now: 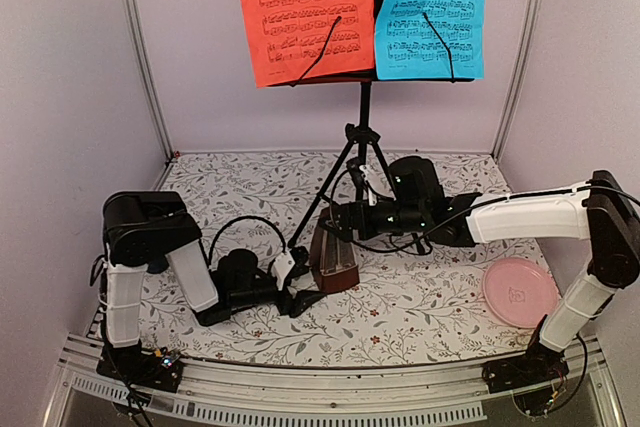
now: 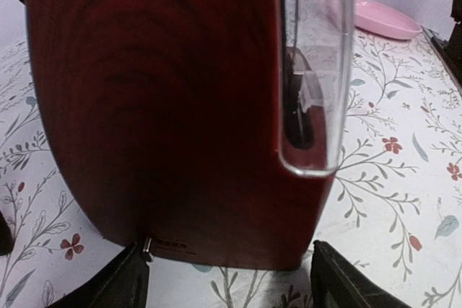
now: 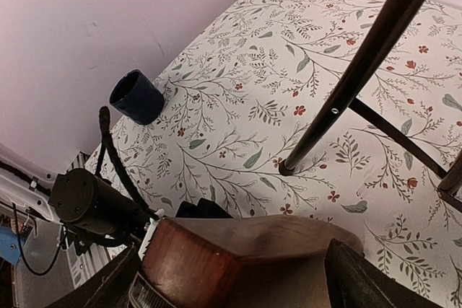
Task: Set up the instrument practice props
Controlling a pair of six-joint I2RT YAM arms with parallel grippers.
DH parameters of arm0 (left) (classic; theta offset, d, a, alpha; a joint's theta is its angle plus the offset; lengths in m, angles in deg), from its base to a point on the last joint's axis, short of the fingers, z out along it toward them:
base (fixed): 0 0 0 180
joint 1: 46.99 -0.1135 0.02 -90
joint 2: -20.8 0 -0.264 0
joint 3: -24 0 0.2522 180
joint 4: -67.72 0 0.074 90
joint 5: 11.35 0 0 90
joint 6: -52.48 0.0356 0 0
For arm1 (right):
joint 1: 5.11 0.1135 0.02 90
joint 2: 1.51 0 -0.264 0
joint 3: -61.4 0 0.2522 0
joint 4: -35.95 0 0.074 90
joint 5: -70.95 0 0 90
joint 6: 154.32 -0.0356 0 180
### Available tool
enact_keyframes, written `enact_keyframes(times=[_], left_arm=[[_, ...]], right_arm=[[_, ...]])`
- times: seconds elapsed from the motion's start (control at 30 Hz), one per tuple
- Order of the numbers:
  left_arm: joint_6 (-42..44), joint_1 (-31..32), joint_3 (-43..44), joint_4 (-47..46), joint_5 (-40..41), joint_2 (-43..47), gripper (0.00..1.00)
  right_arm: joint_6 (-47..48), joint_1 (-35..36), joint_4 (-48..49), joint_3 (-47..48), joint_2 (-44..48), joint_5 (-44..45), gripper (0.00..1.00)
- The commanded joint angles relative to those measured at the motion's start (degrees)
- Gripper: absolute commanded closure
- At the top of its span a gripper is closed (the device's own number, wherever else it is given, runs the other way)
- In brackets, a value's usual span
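At the middle of the floral-patterned counter, the small reddish-brown wooden pyramid metronome stands upright, just in front of the tripod legs of the black perforated music stand. The left fingers are spread wide beside the metronome's base. The right fingers are likewise spread wide about its upper part. Whether either pair presses on the wood I cannot tell. On the stand's desk rest 2 sheets of printed music, the red sheet on the left and the cyan sheet on the right. A pink round plate lies near the right arm's base. A dark blue mug sits on the counter close to the wall, well apart from the metronome.
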Motion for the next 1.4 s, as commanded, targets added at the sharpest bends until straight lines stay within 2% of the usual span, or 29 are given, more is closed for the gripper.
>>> enact_keyframes(times=[0.0, 0.27, 0.4, 0.47, 1.1, 1.27, 1.37], left_arm=[[1.0, 0.9, 0.2, -0.6, 2.0, -0.6, 0.24], [0.6, 1.0, -0.4, -0.4, 5.5, -0.1, 0.31], [-0.5, 1.1, -0.7, -0.2, 6.9, 0.8, 0.22], [-1.0, 1.5, -0.9, 0.1, 7.2, 1.2, 0.21], [-1.0, 2.3, -1.9, -1.8, 8.4, 1.4, 0.31], [-1.6, 2.3, -1.7, -1.7, 8.6, 1.7, 0.21], [-1.9, 2.8, -0.8, -1.7, 8.2, 1.3, 0.19]], right_arm=[[0.4, 0.4, -0.1, 1.6, -1.1, 0.8, 0.14], [0.2, 0.4, -0.1, 1.4, -1.3, 0.9, 0.19], [-0.2, 0.5, -0.3, 1.3, -1.5, 0.9, 0.2], [-0.5, 0.4, -0.2, 1.2, -1.5, 0.9, 0.21], [-0.6, 0.5, -0.3, 1.0, -1.8, 0.4, 0.23], [-0.5, 0.4, -0.4, 0.8, -1.7, 0.6, 0.24], [-0.5, 0.4, -0.4, 0.7, -1.7, 0.7, 0.24]])
